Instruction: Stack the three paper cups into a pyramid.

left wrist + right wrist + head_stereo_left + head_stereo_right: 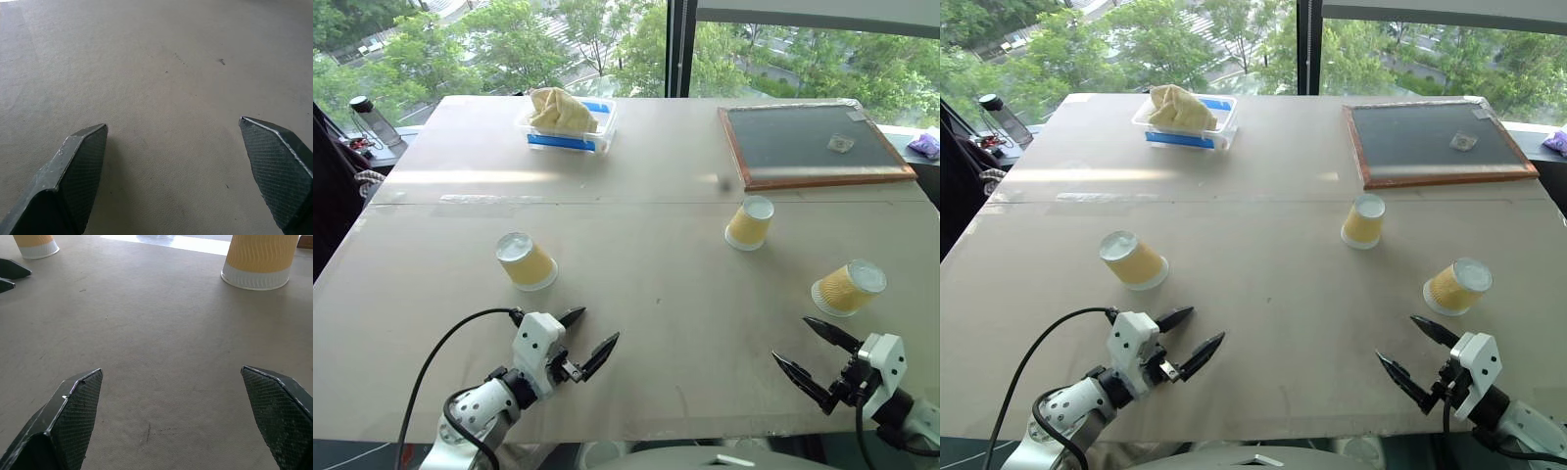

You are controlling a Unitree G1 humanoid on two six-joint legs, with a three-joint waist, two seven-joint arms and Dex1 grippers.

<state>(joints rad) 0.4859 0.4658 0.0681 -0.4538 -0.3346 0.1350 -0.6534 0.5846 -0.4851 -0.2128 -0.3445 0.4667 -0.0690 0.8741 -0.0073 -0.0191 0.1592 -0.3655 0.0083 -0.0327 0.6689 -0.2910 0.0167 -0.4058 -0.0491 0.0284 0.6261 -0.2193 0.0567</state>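
Three paper cups stand upside down and apart on the tan table (646, 284): one at the left (526, 261), one in the middle right (749, 223), one at the far right (848, 287). Each has yellow ribbed sides and a white base facing up. No cup rests on another. My left gripper (595, 328) hovers open near the front edge, just below and right of the left cup, with nothing in it. My right gripper (792, 340) is open and empty too, in front of the far-right cup. The right wrist view looks over bare table to the middle cup (259, 259) and the left cup (34, 245).
A clear plastic box holding a yellow cloth (566, 122) sits at the back centre-left. A wood-framed chalkboard (813, 144) lies at the back right. A bottle (374, 119) stands off the table's left side. Windows lie beyond the far edge.
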